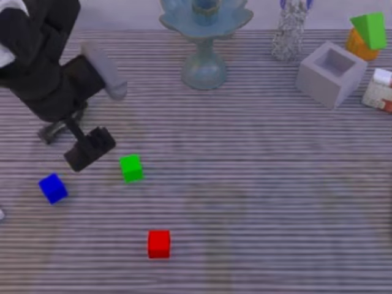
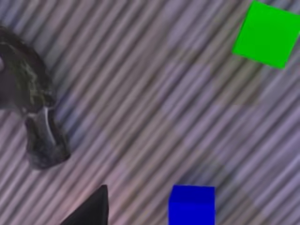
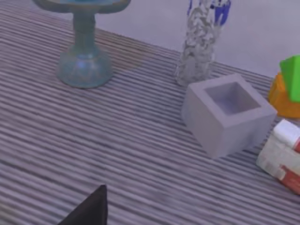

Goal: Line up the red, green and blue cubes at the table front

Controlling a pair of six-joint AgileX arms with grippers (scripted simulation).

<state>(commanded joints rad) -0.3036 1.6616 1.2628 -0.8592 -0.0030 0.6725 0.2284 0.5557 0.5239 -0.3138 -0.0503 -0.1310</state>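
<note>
We count three small cubes on the striped table (image 1: 257, 202), one of each colour. The red cube (image 1: 158, 243) sits nearest the front edge, a little left of centre. The green cube (image 1: 131, 168) lies farther back and slightly left of it, and the blue cube (image 1: 53, 188) lies near the left side, well apart from the other two. No two cubes touch, and they do not form a line.

Our left gripper (image 1: 90, 147) hangs over the table's left part, between the blue and green cubes and just behind them, holding nothing. We cannot tell from these views how wide its claw stands. In the left wrist view, the green cube (image 2: 268, 33) and blue cube (image 2: 191, 204) both lie free on the stripes.

Our right arm is outside the top view; its wrist camera looks at the back right of the table.

There we count one blue-grey pedestal dish (image 1: 205, 37), one speckled vase (image 1: 289, 33), one grey hollow box (image 1: 334, 73), one green wedge (image 1: 370, 29) resting on one orange block (image 1: 360, 46), and one white-and-red carton (image 1: 381, 90).
</note>
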